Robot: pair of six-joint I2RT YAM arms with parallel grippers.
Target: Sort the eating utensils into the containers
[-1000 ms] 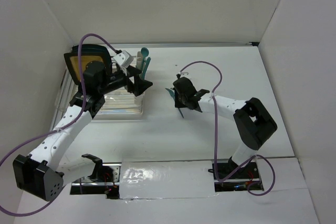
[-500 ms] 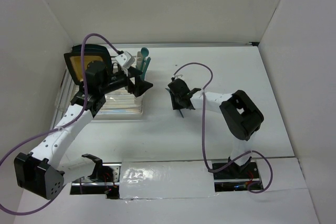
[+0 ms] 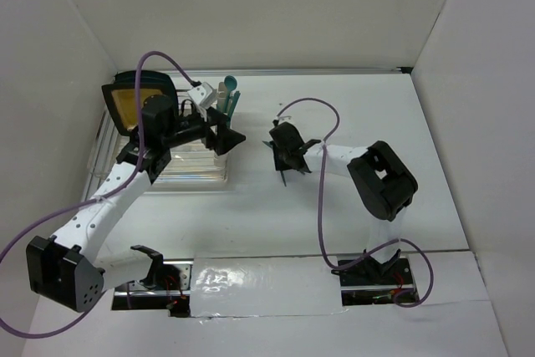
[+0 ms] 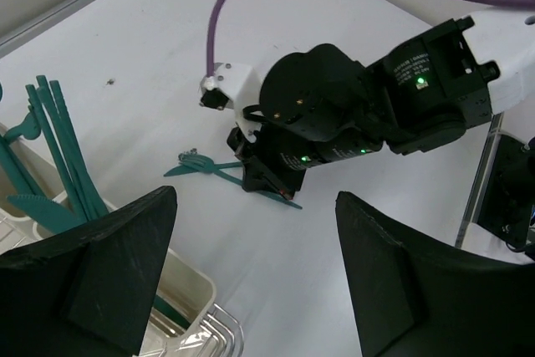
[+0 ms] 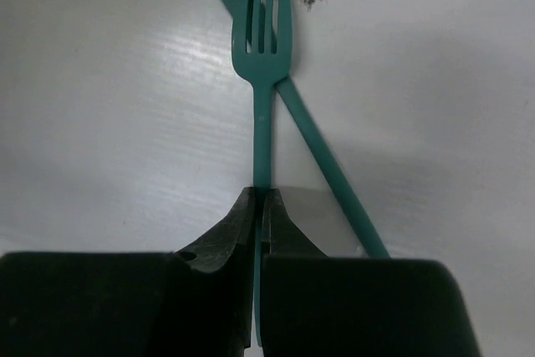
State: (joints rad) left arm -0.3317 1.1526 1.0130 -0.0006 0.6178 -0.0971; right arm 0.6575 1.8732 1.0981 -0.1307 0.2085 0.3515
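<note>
- Fingers of the right hand (image 5: 260, 198) are pressed together on the thin handle of a teal fork (image 5: 264, 81), pinching it low on its length.
- The fork looks to lie flat on the worktop (image 5: 109, 123), not yet lifted. Its long axis runs straight out from the hand, with the tines at the far end.
- In the left wrist view those tines point toward the rack side.
- A second utensil (image 5: 326, 165) crosses the fork at its neck on a slant. Its handle comes back past the right finger and its toothed blade end passes beside the tines.
- The left hand (image 3: 224, 135) is spread wide and carries nothing. It hangs just beside the cream container (image 4: 180, 290) at the edge of the dish rack (image 3: 188, 165).
- Several teal utensils (image 4: 63, 148) already stand upright in the containers, handles leaning together.
- By my reading the sorting is well along: only the pinched fork and the crossing piece show on the worktop.
- What is left is probably lifting the fork clear of its neighbour, carrying it across and dropping it in, then the last piece.
</note>
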